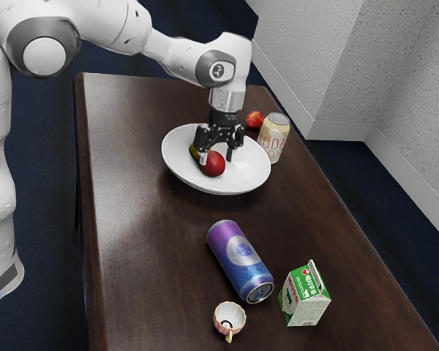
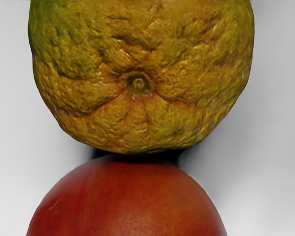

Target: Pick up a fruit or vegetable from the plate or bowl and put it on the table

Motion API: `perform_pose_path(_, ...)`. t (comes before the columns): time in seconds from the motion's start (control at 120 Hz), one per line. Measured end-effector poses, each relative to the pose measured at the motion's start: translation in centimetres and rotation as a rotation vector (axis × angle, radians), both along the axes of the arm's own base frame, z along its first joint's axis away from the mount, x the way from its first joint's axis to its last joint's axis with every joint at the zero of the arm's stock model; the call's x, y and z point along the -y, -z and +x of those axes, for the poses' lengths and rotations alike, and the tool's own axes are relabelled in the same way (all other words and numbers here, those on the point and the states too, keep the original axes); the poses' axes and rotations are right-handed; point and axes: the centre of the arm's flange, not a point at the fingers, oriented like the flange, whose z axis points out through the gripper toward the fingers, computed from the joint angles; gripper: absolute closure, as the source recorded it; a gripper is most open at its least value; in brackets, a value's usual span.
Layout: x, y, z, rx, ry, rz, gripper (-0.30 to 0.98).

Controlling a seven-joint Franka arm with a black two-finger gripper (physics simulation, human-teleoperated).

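As the hand [image 1: 216, 158] hangs open, the red fruit [image 1: 213, 167] lies just beneath.

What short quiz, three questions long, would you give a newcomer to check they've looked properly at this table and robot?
1. Fill in the blank: in the bowl, next to the red fruit, is a bumpy fruit coloured green and ____.
2. Which of these lies on its side?
A) the cream can
B) the carton
C) the purple can
3. True or false: the gripper is over the bowl, with its fingers apart.

Key: 1. yellow; 2. C; 3. true
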Motion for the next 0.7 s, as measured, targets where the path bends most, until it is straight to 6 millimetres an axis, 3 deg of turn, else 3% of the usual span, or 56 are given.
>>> perform_pose_path(0.383,0.00,0.74,-0.13,0.001,-0.015,0.000,0.00)
perform_pose_path(0.542,0.04,0.78,-0.12,0.001,-0.017,0.000,0.27)
perform_pose_path(0.7,0.14,0.28,-0.02,0.009,-0.016,0.003,0.29)
